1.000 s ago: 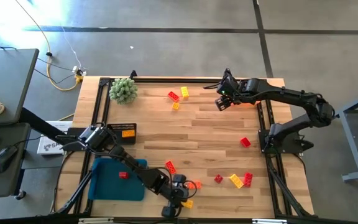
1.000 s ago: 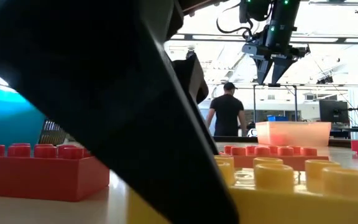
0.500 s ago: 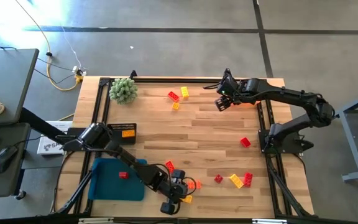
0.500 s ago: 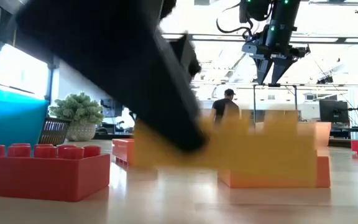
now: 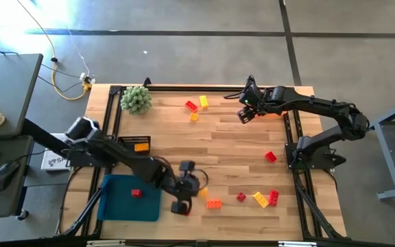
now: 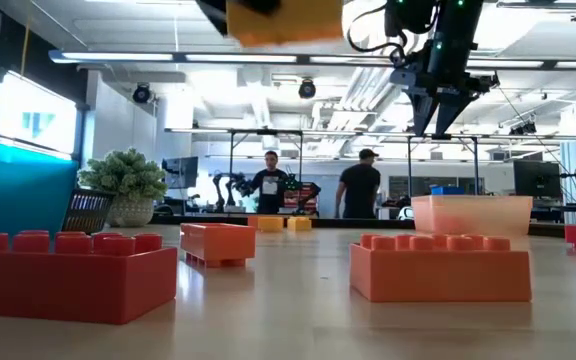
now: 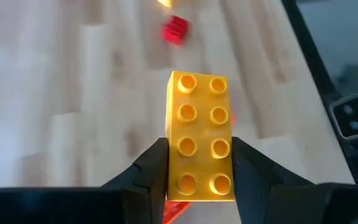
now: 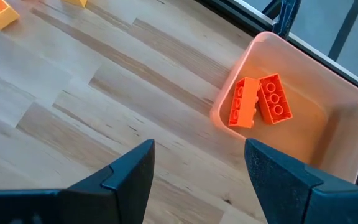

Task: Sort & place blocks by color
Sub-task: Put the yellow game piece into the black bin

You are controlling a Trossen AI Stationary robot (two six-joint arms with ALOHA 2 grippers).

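Sorting status: partly done, by my reading. Sorted so far: one red block lying on the blue tray at the table's near left; two orange blocks side by side in the pale pink bin under the right arm; one yellowish block in the black basket. Unsorted, loose on the wooden table: a far group of one red and two yellowish bricks; a lone red brick toward the right; a near group of an orange brick, a small red one, a yellow one and another red. The black basket behind the blue tray looks to be the one for yellow. Item in hand: yellow eight-stud block, clamped between the two fingers of the left gripper, studs facing the wrist camera, roughly half its length standing clear beyond the fingertips; it hangs above the table near the front centre, just beside the blue tray and the orange brick. Right gripper: fingers spread wide, holding nothing, hovering over bare wood next to the pink bin at the far right. Green plant ball sits at the far left corner, not part of the sort.
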